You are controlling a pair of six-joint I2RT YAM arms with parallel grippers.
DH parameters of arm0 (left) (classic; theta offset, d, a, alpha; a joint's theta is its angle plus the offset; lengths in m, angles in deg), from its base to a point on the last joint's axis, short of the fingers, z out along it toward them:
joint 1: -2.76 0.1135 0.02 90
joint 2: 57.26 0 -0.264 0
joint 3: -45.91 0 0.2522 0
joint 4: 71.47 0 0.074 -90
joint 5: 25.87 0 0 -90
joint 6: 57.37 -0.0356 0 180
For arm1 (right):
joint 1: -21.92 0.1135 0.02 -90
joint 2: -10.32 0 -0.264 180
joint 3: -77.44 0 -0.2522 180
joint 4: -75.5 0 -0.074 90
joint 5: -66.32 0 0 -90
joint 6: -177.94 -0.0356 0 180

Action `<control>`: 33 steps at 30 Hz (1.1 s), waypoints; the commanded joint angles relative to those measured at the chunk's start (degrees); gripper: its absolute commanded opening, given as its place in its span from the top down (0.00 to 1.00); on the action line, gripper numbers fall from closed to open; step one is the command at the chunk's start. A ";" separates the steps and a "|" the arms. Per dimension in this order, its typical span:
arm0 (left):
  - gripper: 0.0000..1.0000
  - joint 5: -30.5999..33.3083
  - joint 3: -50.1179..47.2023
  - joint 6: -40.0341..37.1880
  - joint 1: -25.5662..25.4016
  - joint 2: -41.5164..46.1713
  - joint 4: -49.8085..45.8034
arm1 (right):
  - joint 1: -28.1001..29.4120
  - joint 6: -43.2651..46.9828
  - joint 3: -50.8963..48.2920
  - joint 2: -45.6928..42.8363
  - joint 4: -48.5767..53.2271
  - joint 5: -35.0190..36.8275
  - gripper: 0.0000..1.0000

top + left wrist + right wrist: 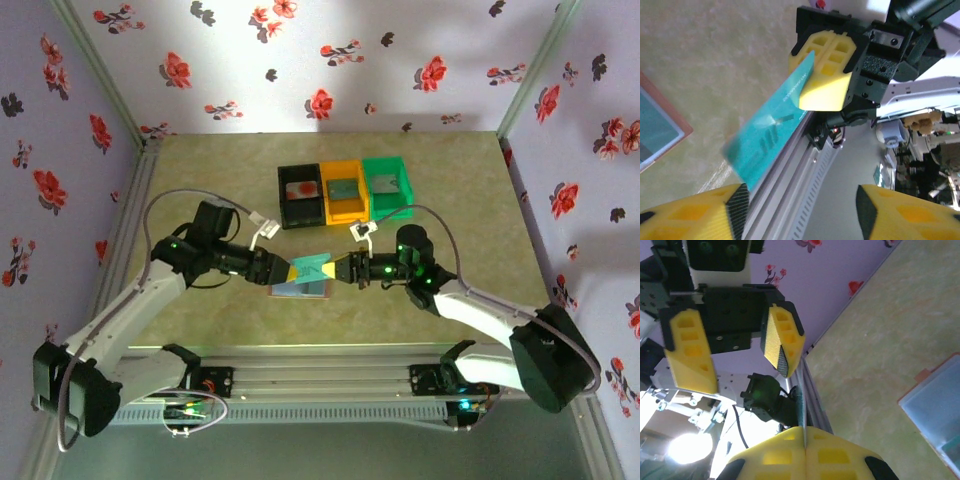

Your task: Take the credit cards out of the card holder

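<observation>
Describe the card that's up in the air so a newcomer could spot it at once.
Look at the middle of the table. There the right gripper pinches a credit card by one end, near the card holder. It is teal and airborne; the holder lies flat, tan-edged.

Teal card point(770, 135), yellow fingers point(826, 75)

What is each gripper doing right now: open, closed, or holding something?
Left gripper: open, gripping nothing.
Right gripper: closed on a teal credit card.
</observation>
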 commanded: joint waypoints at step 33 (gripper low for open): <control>0.00 41.07 -12.38 10.73 3.14 26.81 14.44 | -9.87 0.45 9.89 -2.77 13.11 6.45 1.00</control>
